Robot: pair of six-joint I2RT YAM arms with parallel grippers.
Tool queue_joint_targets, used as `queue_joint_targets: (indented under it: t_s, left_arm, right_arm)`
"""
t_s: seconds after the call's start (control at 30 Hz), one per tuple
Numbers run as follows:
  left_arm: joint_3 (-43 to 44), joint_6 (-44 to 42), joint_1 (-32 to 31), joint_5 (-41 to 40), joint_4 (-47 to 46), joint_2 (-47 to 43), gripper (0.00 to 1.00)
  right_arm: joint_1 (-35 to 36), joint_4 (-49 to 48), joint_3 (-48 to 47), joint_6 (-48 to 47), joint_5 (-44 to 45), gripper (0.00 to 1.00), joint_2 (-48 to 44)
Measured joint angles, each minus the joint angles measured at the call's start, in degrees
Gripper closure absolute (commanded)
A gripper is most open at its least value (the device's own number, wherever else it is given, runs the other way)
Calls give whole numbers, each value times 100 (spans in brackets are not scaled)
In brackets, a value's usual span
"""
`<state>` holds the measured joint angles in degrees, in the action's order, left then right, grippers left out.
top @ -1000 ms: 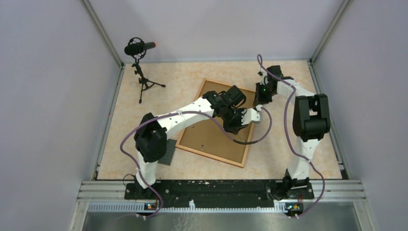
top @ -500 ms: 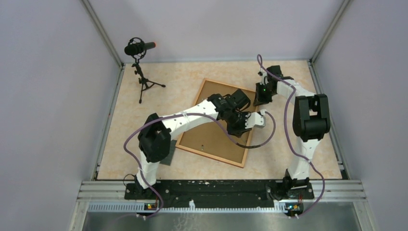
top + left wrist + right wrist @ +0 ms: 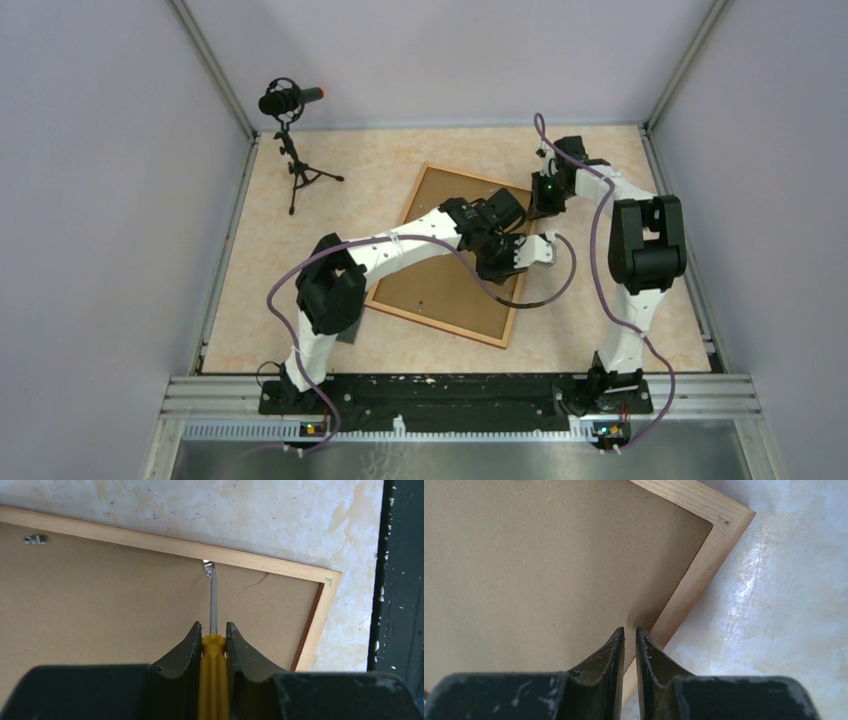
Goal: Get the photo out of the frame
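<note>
1. On the pale marbled tabletop [image 3: 280,290], the large rectangular frame [image 3: 440,300] with its thin wooden border lies face down. Its brown fibreboard back [image 3: 524,555] is up, which puts the clips within my reach.
2. No view shows the sunset photo. I judge it is under that backing, inside the frame.
3. My left gripper [image 3: 213,627] is clenched on a yellow-handled screwdriver [image 3: 213,680], the handle lengthways between the fingers so the steel shaft points straight ahead. The tip meets a small metal clip [image 3: 208,568] at the inner edge of the wooden rail, near a corner, placed to lever it off the board.
4. My right gripper [image 3: 629,632] has its jaws drawn almost together on nothing, over the backing just inside the far corner. I read that as a hold-down against skidding, though I cannot tell if it touches.
5. A second clip [image 3: 35,539] sits farther along the same rail.
</note>
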<state>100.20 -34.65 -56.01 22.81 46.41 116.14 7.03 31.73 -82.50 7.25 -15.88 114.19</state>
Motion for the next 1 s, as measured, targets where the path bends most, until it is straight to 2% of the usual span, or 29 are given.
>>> queue_joint_targets:
  t_s: [1.0]
  left_arm:
    - [44, 181, -111, -664, -17, 9, 100]
  right_arm:
    - [24, -57, 2, 0, 2, 86, 85]
